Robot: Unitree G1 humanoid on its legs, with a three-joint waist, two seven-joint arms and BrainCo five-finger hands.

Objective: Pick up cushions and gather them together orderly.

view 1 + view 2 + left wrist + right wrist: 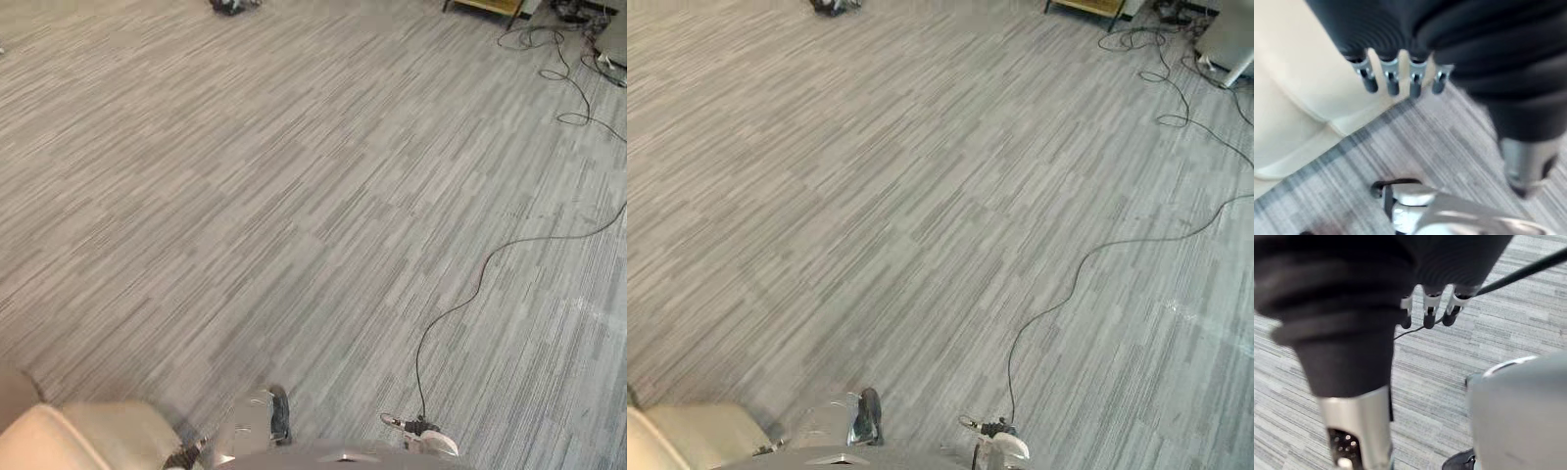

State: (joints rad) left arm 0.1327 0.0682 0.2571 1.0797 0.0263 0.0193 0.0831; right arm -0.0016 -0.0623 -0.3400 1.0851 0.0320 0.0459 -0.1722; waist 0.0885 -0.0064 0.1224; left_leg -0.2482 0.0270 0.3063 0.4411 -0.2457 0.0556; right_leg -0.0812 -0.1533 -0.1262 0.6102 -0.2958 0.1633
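A cream cushion point(69, 436) lies on the grey carpet at the lower left, close by me, and a darker tan one point(12, 392) sits at its far-left side. In the left wrist view my left hand point(1391, 81) hangs just above the carpet beside the cream cushion point(1298, 73). Its fingers are straight and hold nothing, and the thumb point(1525, 166) stands apart. My right hand point(1428, 311) hangs over bare carpet with relaxed fingers, also holding nothing.
Striped grey carpet point(294, 215) stretches wide ahead. Loose cables point(563, 69) lie at the far right. A wooden table's edge point(485, 5) shows at the top right, and a small dark object point(233, 6) lies at the top middle.
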